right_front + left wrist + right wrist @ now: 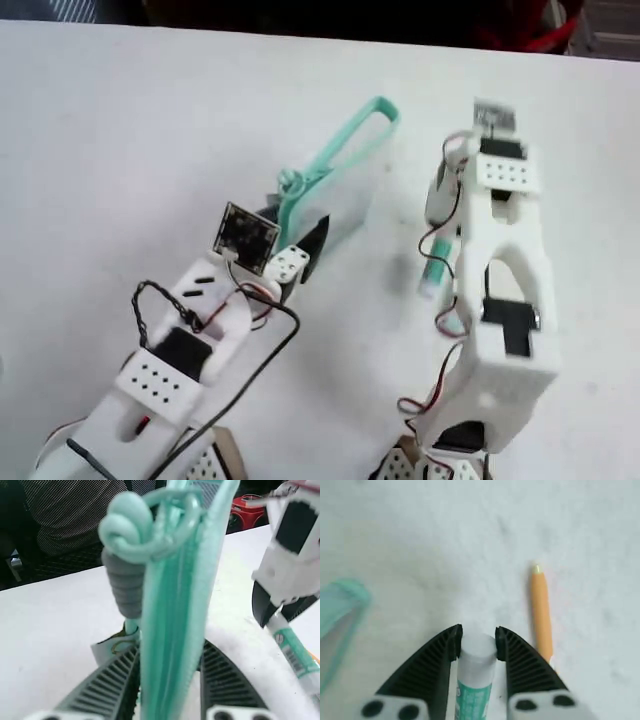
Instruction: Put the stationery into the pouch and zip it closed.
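The pouch (345,170) is translucent with a teal zipper edge and lies at the table's middle. My left gripper (305,250) is shut on its near end. In the left wrist view the ribbed fingers (120,680) clamp the teal zipper band (175,605), with a knotted teal cord and a grey bead (125,587) hanging beside it. My right gripper (478,635) is shut on a white-and-teal glue stick (476,680), held low over the table to the right of the pouch (337,610). An orange pen (541,615) lies on the table beside that gripper.
The white table (130,140) stretches open to the left and far side. The right arm's white body (505,300) stands over the table's right part. A dark strip of floor and a red object (245,507) lie beyond the far edge.
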